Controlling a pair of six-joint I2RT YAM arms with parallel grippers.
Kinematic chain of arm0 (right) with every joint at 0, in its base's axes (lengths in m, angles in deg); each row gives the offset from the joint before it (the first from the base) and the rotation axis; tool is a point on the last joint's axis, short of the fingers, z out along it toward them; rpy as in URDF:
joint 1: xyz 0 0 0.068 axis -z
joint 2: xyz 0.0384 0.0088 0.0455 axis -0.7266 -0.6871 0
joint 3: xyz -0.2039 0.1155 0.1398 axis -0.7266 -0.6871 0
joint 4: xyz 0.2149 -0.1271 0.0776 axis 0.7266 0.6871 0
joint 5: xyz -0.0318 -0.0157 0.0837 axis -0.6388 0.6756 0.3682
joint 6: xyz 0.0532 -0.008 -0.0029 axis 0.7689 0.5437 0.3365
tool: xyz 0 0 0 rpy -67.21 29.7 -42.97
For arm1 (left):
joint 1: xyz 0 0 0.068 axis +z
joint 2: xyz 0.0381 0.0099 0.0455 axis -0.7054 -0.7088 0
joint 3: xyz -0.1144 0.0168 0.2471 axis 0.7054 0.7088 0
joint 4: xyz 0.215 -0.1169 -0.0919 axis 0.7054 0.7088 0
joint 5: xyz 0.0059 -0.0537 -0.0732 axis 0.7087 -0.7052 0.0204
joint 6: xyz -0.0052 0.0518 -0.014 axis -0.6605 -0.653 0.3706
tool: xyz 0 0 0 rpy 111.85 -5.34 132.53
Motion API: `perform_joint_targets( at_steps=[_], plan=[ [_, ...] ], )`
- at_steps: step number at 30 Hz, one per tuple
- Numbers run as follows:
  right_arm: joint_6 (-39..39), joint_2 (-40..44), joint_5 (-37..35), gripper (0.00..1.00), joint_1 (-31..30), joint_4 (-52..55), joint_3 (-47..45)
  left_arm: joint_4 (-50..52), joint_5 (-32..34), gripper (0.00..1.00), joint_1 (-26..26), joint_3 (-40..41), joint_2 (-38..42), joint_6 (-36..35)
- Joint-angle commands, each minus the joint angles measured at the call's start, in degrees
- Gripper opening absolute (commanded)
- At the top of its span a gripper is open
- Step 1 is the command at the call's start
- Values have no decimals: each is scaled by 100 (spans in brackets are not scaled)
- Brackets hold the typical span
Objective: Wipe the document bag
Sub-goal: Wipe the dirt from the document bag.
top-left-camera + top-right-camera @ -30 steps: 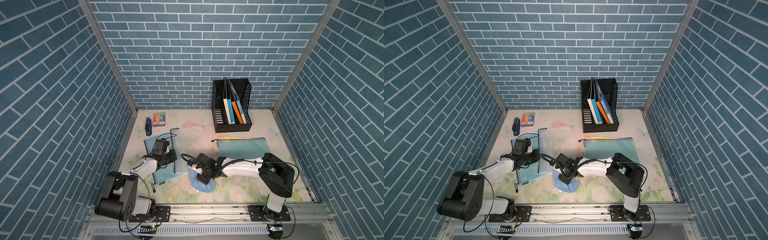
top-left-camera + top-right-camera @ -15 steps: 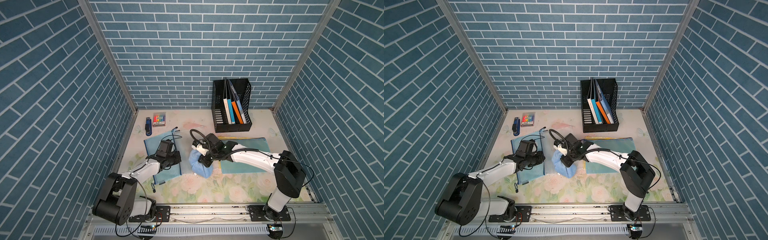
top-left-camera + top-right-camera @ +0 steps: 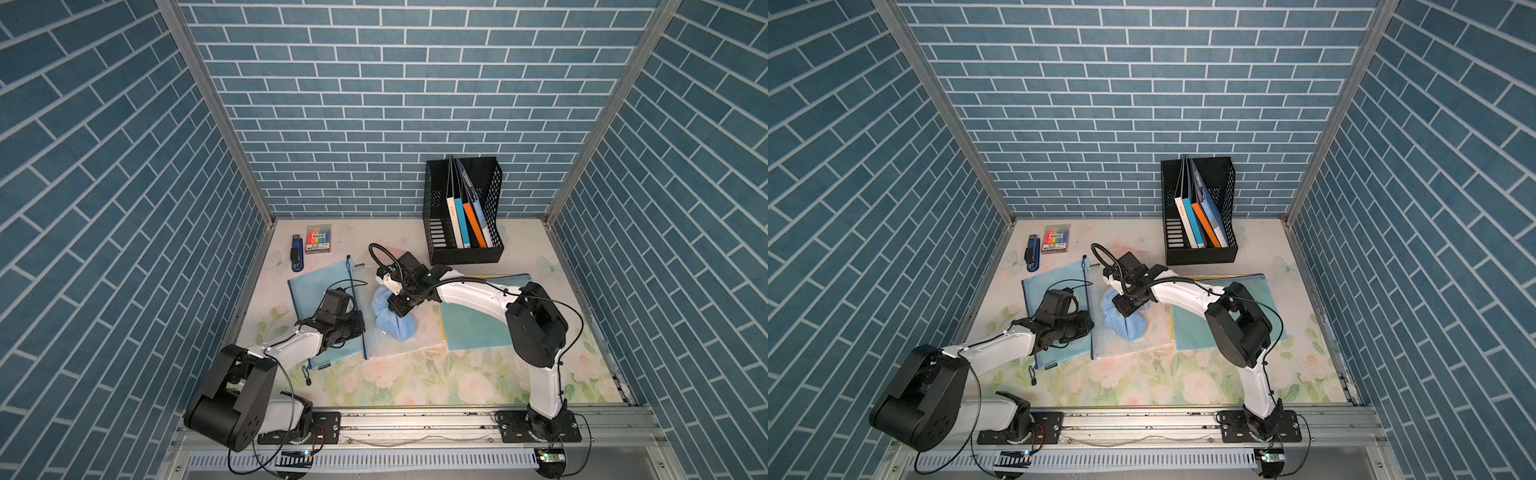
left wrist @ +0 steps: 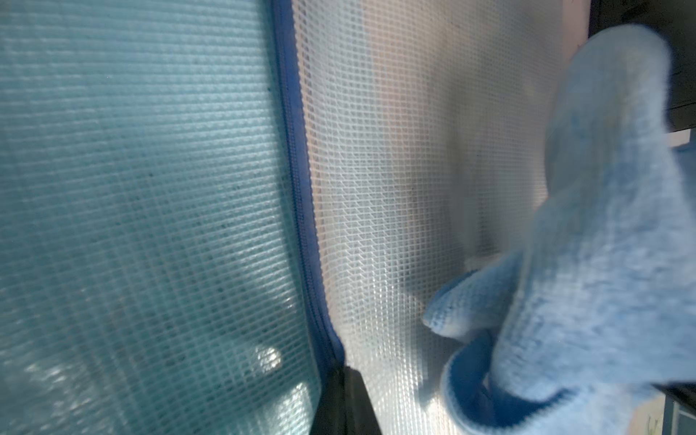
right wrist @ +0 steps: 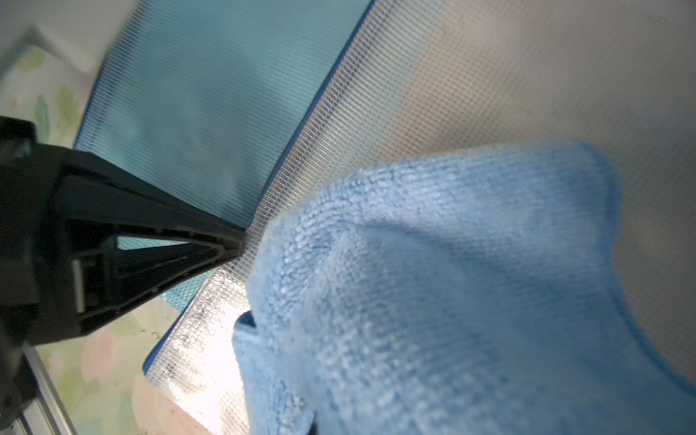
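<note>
Document bag [image 3: 409, 349]: clear mesh, flat mid-table [image 3: 415, 384], lying between two teal bags [image 3: 309, 299] [image 3: 473, 332].
Blue cloth [image 3: 395, 322]: bunched up over the bag's mesh.
Right gripper [image 3: 398, 306]: fingers clamped on the blue cloth, holding it raised over the bag.
Left gripper [image 3: 358, 328]: fingers together, tip down at the blue zipper edge [image 4: 297, 188].
Behind: black file rack [image 3: 465, 255]; stapler [image 3: 296, 252] and marker pack [image 3: 318, 240] in the far corner.
</note>
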Motion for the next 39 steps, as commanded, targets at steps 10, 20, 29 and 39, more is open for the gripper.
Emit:
perform_joint_targets(
  at_steps=[10, 20, 29, 39],
  plan=[
    [284, -501, 259, 28, -428, -137, 114, -210, -47, 0, -70, -77, -256, 72],
    [226, -380, 665, 77, -437, -836, -328, -234, -17, 0, -72, -33, -220, 145],
    [483, -638, -267, 56, -437, -1062, -393, -241, -48, 0, -76, 50, -119, 197],
    [407, -243, -999, 28, 269, -814, -772, -153, 52, 0, -75, 86, 19, 193]
  ],
)
